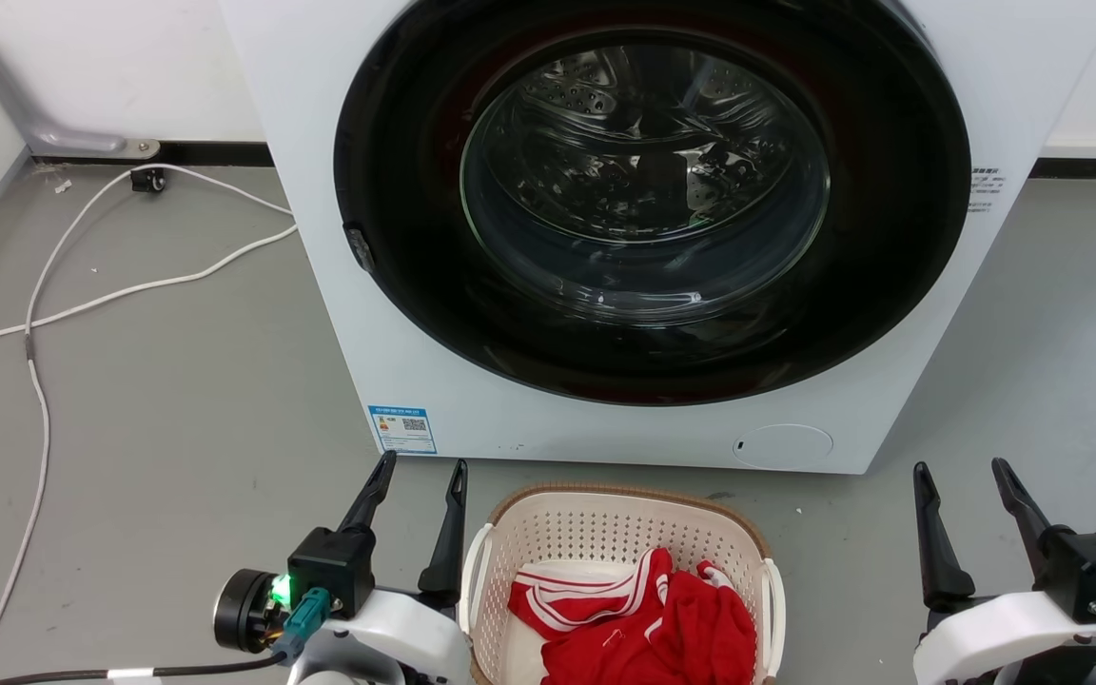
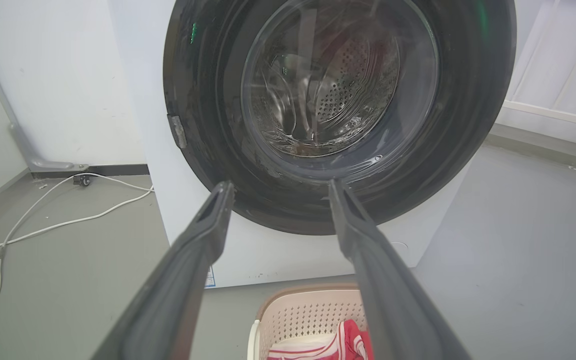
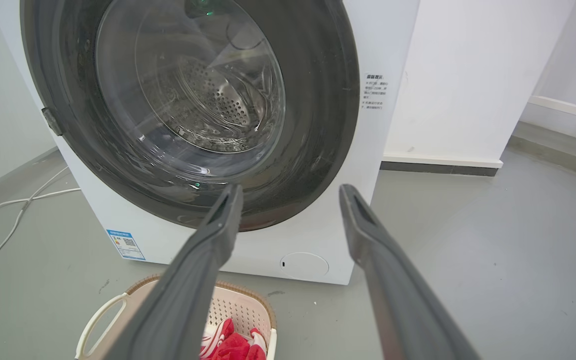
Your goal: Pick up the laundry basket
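Observation:
The cream laundry basket (image 1: pixel 605 533) with a brown woven-look rim stands on the floor just in front of the washer, holding red and white clothes (image 1: pixel 648 618). White handles flank it. My left gripper (image 1: pixel 422 469) is open just left of the basket, its inner finger close to the left handle, nothing between its fingers. Well to the right of the basket my right gripper (image 1: pixel 960 469) is open and empty. The basket (image 2: pixel 303 312) appears low in the left wrist view under my left gripper (image 2: pixel 280 186), and the basket (image 3: pixel 240 310) sits low left under my right gripper (image 3: pixel 290 189).
A white washing machine (image 1: pixel 396 362) with its round black door (image 1: pixel 653 200) stands directly behind the basket. White cables (image 1: pixel 63 304) trail across the grey floor at left. A wall and baseboard run behind, with a grey pipe (image 1: pixel 44 133) at far left.

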